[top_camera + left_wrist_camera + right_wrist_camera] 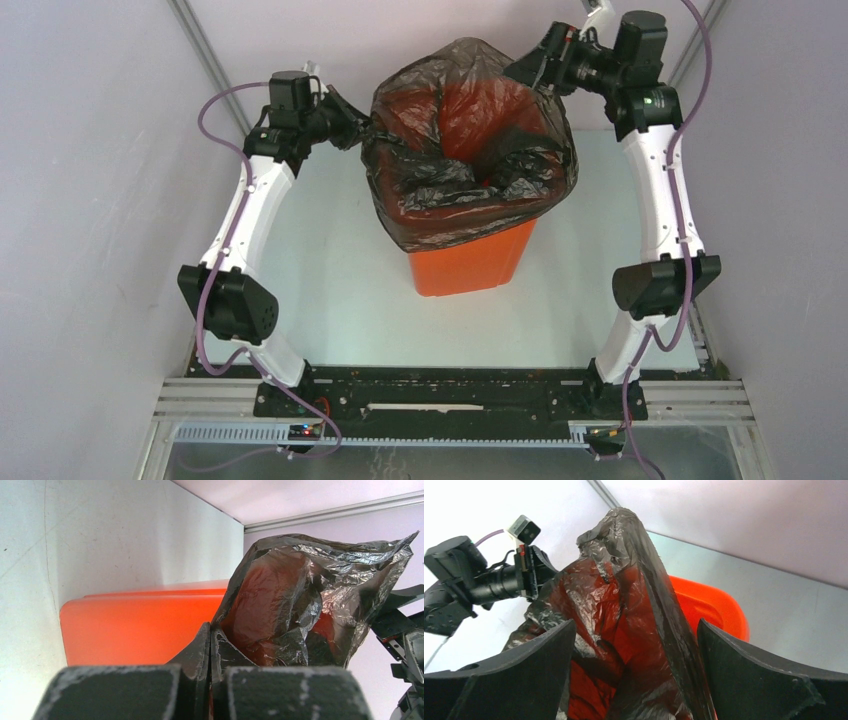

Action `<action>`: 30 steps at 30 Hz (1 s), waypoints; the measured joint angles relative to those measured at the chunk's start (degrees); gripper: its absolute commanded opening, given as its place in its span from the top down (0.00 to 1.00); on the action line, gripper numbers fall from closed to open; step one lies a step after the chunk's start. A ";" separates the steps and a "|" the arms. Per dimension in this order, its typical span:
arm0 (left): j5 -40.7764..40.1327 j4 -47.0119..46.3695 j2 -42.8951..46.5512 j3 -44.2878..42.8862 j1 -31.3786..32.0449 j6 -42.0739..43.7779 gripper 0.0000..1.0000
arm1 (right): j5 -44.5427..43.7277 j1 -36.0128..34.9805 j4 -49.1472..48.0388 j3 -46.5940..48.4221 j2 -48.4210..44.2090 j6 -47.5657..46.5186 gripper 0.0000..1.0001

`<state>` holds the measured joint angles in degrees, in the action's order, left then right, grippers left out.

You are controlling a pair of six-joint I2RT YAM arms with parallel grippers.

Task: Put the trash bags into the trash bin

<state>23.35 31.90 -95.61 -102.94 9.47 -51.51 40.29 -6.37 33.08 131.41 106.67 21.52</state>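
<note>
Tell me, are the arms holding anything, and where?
The left end effector pinches the trash bag at its left edge. The right end effector is open around a fold, holding nothing.

The left arm (245, 215) and right arm (660, 190) have white link shells dotted with small dark screws, joined by chunky black joint housings. A thin purple cable (200, 120) loops along each. The left hand (210, 630) has matte black fingers (197, 650) with scuffed, greyish blocks behind them. The right hand (636, 625) has broad, curved black fingers (749, 680).
</note>
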 measured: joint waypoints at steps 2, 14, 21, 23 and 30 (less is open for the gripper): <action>0.07 -0.15 0.00 0.00 -0.02 -0.15 1.00 | -1.90 -0.52 0.81 0.48 0.28 -1.38 0.13; 0.85 -0.20 0.00 0.00 -0.31 -0.61 1.00 | -8.79 0.52 2.40 2.99 4.79 1.07 0.76; 0.85 -0.57 0.00 0.00 -0.35 -0.59 1.00 | -6.93 2.67 0.11 2.99 7.74 8.48 0.80; 0.87 -0.74 -0.02 0.00 -0.42 -0.59 1.00 | -6.75 3.21 -0.15 2.99 8.96 9.55 0.82; 1.03 -1.05 -0.85 0.00 -1.05 -0.61 1.00 | -5.03 4.68 -0.42 2.38 13.07 14.03 0.85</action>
<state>24.38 30.85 -96.47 -102.94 8.43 -52.12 35.27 -1.69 32.67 133.80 119.74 35.55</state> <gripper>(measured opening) 0.005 0.167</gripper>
